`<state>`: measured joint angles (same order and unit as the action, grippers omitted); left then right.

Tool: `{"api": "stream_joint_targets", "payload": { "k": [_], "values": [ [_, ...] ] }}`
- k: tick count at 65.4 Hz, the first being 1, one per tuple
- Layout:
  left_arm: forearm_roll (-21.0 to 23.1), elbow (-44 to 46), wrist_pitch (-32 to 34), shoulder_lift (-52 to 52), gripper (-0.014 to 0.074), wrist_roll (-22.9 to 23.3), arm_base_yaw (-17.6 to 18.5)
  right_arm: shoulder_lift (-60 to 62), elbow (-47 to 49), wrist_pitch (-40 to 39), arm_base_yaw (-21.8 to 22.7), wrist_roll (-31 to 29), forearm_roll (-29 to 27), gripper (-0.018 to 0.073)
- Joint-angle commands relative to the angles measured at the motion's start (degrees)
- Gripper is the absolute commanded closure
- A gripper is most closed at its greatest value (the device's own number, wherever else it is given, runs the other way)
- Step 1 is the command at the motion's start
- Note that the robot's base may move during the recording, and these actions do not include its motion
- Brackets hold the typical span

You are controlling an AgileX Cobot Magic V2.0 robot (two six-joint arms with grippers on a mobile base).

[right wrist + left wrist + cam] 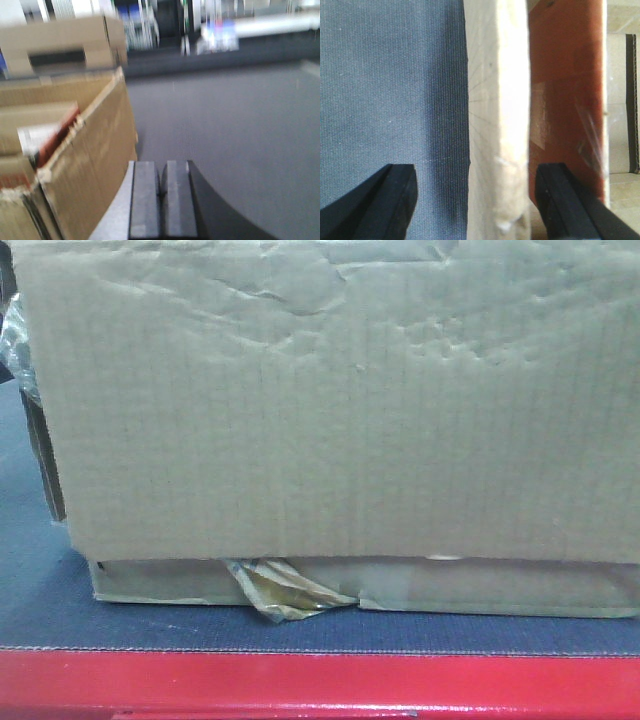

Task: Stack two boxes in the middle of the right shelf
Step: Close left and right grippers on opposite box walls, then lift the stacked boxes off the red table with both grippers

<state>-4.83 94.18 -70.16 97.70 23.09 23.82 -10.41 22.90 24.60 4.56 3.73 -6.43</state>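
The wrinkly carton [330, 410] fills nearly the whole front view. It sits on a dark blue-grey deck [40, 590] behind a red beam [320, 685], with no steel shelf in sight, and its top and right side are cut off. A curl of yellowish tape [290, 595] hangs at its lower edge, where the creased front sheet overlaps a lower band of cardboard; whether that band is a second box I cannot tell. At the left, a dark box edge [45, 465] and crumpled clear film [12, 335] peek from behind. Only the left wrist view shows the left gripper [477, 175]: its jaws are wide apart and straddle a pale cardboard edge [497, 125], with deck on one side and a reddish-brown face [565, 75] on the other. The right wrist view is blurred. There the right gripper [160, 175] has its pads pressed together on nothing, just beside an open carton wall [95, 160]. Another brown carton [60, 37] with a hand slot stands farther back.
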Motion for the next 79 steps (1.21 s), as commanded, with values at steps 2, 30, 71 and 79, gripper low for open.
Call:
{"api": "stream_joint_targets", "payload": {
  "k": [2, 30, 71, 79],
  "values": [
    [0.0, 0.0, 0.2, -0.6, 0.0198, -0.1, -0.1, -8.9, 5.5, 10.5, 0.0, -0.3, -0.2, 0.0720],
    [0.0, 0.0, 0.2, -0.6, 0.0198, -0.1, -0.1, -38.5, 17.8, 16.1, 0.0, -7.2, -0.3, 0.0720],
    [0.6, 0.0, 0.2, -0.6, 0.0198, -0.1, -0.1, -62.3, 54.4, 32.7, -10.5, 14.4, 17.1, 0.0699],
    [0.6, 0.0, 0.2, -0.6, 0.0198, -0.1, -0.1, -65.6, 59.8, 35.2, -15.1, 15.0, 15.8, 0.0699]
  ]
}}
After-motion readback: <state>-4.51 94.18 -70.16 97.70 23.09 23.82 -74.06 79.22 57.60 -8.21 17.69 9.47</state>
